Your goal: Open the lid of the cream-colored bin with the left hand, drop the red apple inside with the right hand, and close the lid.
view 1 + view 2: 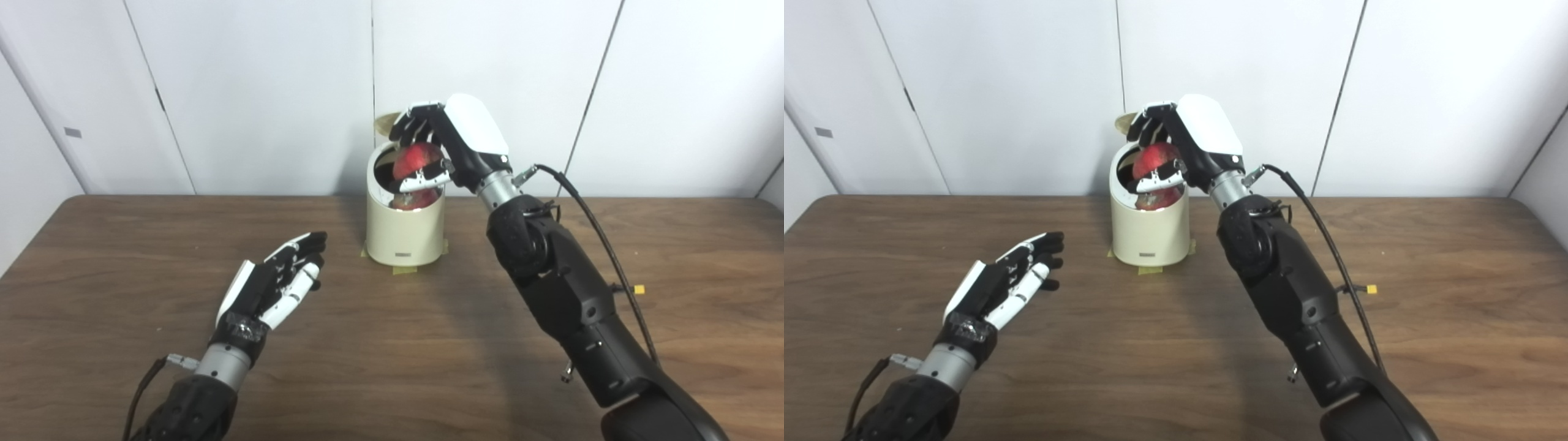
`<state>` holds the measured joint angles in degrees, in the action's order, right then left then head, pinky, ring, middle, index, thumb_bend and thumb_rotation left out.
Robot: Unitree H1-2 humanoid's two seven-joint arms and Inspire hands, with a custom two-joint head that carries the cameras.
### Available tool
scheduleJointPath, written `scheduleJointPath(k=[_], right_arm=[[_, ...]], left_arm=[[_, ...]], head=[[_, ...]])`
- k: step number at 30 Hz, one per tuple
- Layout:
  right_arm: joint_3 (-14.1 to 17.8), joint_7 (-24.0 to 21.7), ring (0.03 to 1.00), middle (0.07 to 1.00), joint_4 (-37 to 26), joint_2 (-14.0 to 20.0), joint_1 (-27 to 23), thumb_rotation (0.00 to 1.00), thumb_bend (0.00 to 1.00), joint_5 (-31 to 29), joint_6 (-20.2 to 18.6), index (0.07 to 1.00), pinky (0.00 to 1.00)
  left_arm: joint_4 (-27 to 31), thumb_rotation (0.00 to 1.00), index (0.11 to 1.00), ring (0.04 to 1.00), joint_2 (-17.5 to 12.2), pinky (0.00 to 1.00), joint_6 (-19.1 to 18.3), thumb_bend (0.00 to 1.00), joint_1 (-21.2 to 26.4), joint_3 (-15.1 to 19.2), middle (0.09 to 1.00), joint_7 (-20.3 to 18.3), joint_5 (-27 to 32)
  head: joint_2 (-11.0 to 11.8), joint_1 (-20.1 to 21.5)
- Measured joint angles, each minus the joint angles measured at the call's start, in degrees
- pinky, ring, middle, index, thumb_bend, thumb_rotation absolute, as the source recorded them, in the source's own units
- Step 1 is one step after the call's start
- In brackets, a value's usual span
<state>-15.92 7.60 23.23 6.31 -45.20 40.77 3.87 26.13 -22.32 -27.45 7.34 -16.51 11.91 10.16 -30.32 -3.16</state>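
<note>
The cream-colored bin (pixel 404 236) stands at the back middle of the wooden table (pixel 392 343), taped at its base. Its lid (pixel 384 124) is tipped up behind the rim, mostly hidden by my right hand. My right hand (pixel 444 147) is shut on the red apple (pixel 416 160) and holds it right over the bin's open mouth. A red reflection shows on the shiny inner wall below the apple. My left hand (pixel 275 283) hovers low over the table to the left of the bin, open, fingers stretched toward it, holding nothing.
White wall panels (pixel 245 92) stand close behind the bin. A black cable (pixel 603 245) runs along my right forearm. Bare wood extends on both sides of the bin and toward the front edge.
</note>
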Motion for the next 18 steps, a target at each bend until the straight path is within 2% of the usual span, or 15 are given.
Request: scheduleJointPath(k=[6, 11, 18], right_arm=[[-0.1, 2.6, 0.389, 0.501, 4.8, -0.6, -1.8, 0.00, 0.50, -0.1, 0.4, 0.509, 0.36], [-0.4, 5.2, 0.390, 0.502, 9.4, -1.3, -3.3, 0.00, 0.50, -0.8, 1.6, 0.512, 0.37], [-0.9, 7.1, 0.390, 0.504, 11.9, -1.6, -3.9, 0.00, 0.50, -1.2, 3.0, 0.516, 0.37]], left_arm=[[0.0, 0.59, 0.880, 0.853, 1.1, 0.75, 0.0, 0.33, -1.1, 1.6, 0.893, -1.9, -1.6], [0.0, 0.58, 0.878, 0.850, 3.1, 0.74, 0.0, 0.32, -1.9, 2.7, 0.890, -3.6, -3.4], [0.0, 0.57, 0.876, 0.844, 5.2, 0.74, 0.0, 0.32, -1.9, 4.2, 0.883, -6.0, -5.6]], head=[[0.0, 0.3], [-0.1, 0.4], [0.2, 0.4]])
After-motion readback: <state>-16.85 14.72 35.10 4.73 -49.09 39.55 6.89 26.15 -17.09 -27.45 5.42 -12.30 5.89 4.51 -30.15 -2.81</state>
